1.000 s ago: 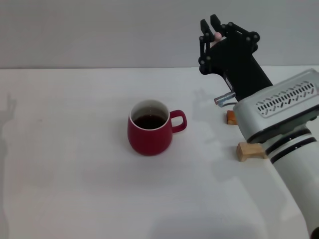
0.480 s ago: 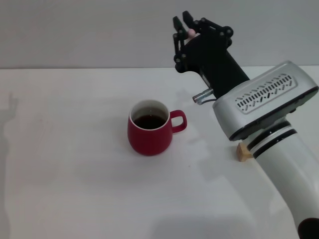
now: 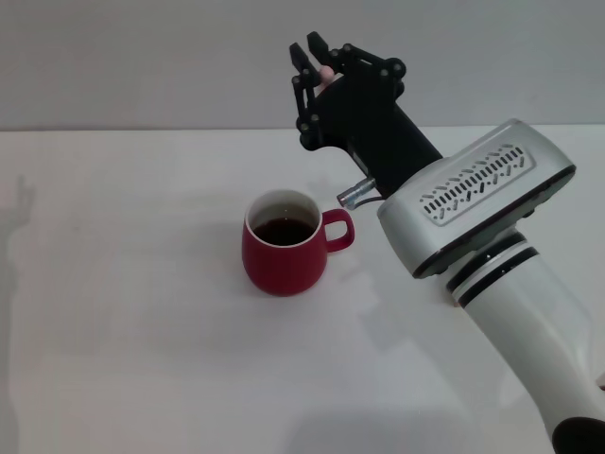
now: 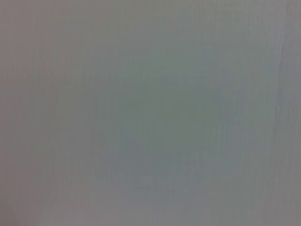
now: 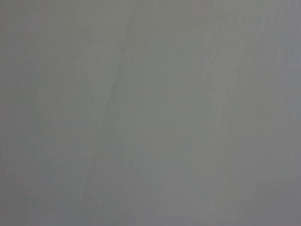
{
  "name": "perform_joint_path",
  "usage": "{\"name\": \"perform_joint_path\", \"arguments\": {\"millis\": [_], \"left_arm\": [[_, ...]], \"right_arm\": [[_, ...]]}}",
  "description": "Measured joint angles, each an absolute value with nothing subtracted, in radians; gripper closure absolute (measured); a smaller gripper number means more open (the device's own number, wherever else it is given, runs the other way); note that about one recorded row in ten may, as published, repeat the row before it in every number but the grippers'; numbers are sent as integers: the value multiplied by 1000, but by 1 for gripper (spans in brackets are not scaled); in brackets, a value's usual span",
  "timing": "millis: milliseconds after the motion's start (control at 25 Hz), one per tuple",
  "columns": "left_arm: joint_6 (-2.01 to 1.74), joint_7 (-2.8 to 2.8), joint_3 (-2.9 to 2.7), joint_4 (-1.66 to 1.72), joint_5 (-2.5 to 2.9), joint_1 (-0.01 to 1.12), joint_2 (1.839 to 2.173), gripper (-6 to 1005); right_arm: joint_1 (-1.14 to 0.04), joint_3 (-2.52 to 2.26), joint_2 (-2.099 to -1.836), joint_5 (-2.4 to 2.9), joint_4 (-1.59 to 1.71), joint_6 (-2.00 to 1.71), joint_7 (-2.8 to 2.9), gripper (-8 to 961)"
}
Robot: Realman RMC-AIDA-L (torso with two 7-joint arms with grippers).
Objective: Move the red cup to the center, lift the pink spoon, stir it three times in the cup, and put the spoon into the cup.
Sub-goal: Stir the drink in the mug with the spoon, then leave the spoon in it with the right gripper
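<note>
One red cup [image 3: 283, 249], approx. centre of the white table [image 3: 123, 312] in head view: upright, bulbous, white inside, dark liquid approx. two-thirds up, loop handle pointing to robot's right. Nothing touching it.

Pink spoon [image 3: 324, 73]: only a small pale-pink bit of the handle shows, pinched at the tip of the right gripper [image 3: 315, 57], well above table level, beyond the cup and slightly to its right. Grey metal end sticks out beneath the gripper body near the cup handle, not touching it. Rest of the stem hidden behind the black gripper.

Right gripper: black linkage fingers pointing up and away from the camera, jaws clamped on the pink handle. White and grey forearm runs from the lower-right corner up to the gripper; casts soft shadow on table right of the cup.

Left gripper: not in head view. Left wrist view shows only a plain grey-white surface, no fingers, no objects. Right wrist view same: blank pale surface w/ faint shading, no fingers seen.

Table otherwise: faint shadow at far left edge. Grey wall behind.
</note>
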State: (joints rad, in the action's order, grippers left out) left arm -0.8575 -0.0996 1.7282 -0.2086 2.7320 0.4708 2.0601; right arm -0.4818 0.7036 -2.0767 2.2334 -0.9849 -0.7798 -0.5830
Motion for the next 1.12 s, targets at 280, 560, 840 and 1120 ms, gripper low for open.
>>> {"name": "perform_joint_path", "arguments": {"millis": [280, 560, 840, 1120], "left_arm": [[-857, -100, 1728, -207, 2732, 468, 2060, 170], [-857, -100, 1731, -201, 2732, 470, 2059, 170], [-857, -100, 1732, -198, 2732, 471, 2059, 170], [-857, -100, 1732, -197, 2732, 471, 2059, 170]], "right_arm": [[-497, 682, -2077, 2234, -987, -768, -565, 827], [-517, 660, -2077, 2235, -986, -756, -541, 827], [-526, 633, -2078, 2229, -985, -756, -536, 827], [-513, 615, -2081, 2227, -991, -749, -533, 827]]}}
